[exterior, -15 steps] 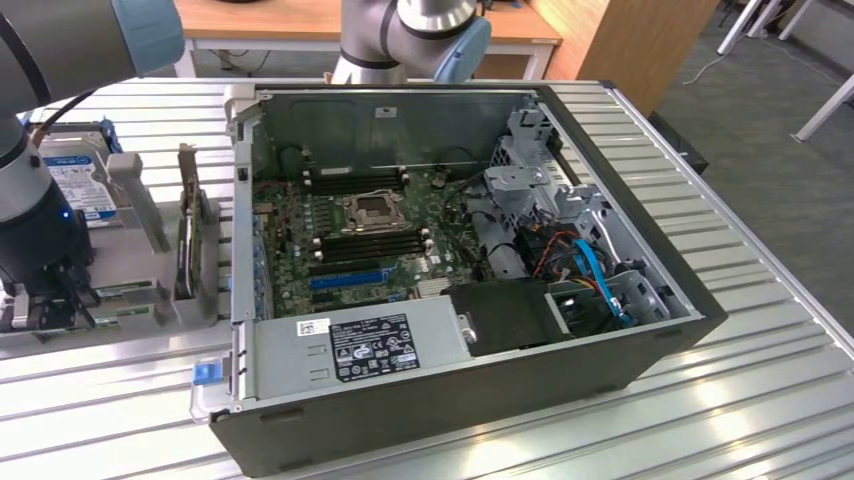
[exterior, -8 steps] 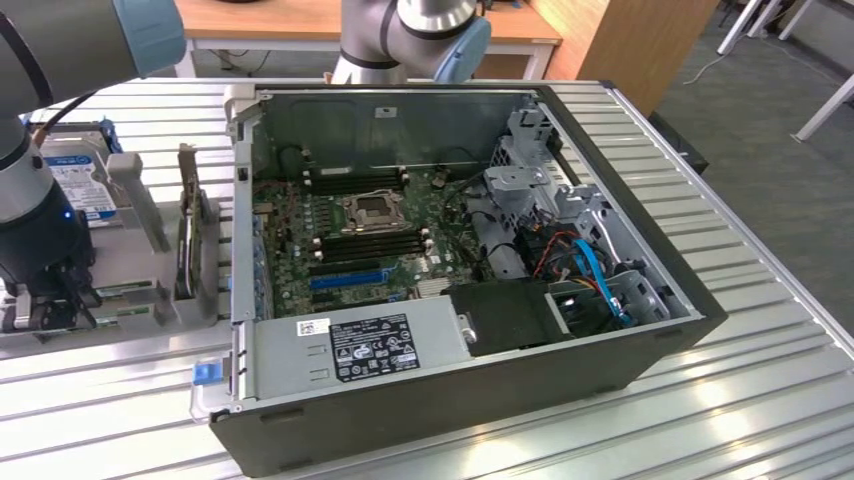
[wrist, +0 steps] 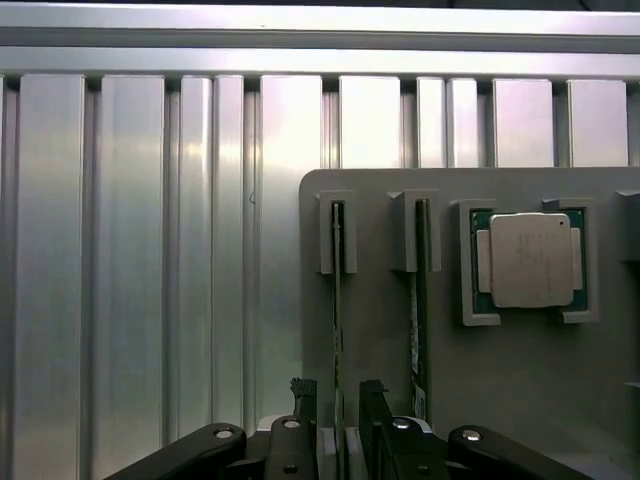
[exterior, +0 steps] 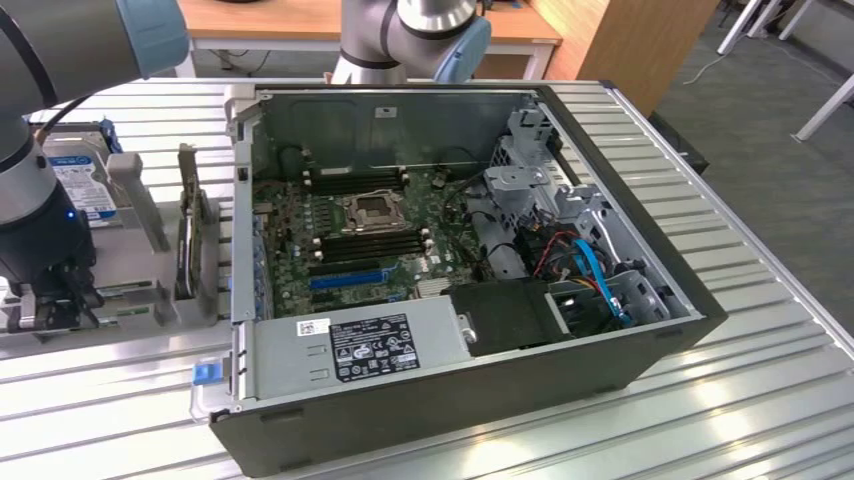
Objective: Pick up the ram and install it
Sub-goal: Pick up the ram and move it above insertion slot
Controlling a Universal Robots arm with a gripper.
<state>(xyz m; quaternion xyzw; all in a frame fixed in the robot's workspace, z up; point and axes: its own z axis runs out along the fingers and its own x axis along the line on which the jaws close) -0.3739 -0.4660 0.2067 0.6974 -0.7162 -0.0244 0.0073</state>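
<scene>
Two ram sticks stand on edge in slots of a grey holder (wrist: 380, 340). My gripper (wrist: 338, 425) is open, with one dark finger (wrist: 303, 425) on each side of the left ram stick (wrist: 338, 300) and a small gap on both sides. The second ram stick (wrist: 419, 300) stands one slot over, outside the fingers. In the exterior view the gripper (exterior: 54, 305) hangs low over the holder at that view's left, beside the open computer case (exterior: 641, 350). The motherboard (exterior: 400, 260) inside shows its long ram slots (exterior: 367, 243).
A square silver processor chip (wrist: 530, 260) lies in a pocket of the holder beside the sticks. A blue-labelled hard drive (exterior: 80, 180) stands behind the arm. The power supply (exterior: 360, 345) and drive cage (exterior: 527, 200) crowd the case. The ribbed metal table (exterior: 747, 400) extends on the exterior view's right.
</scene>
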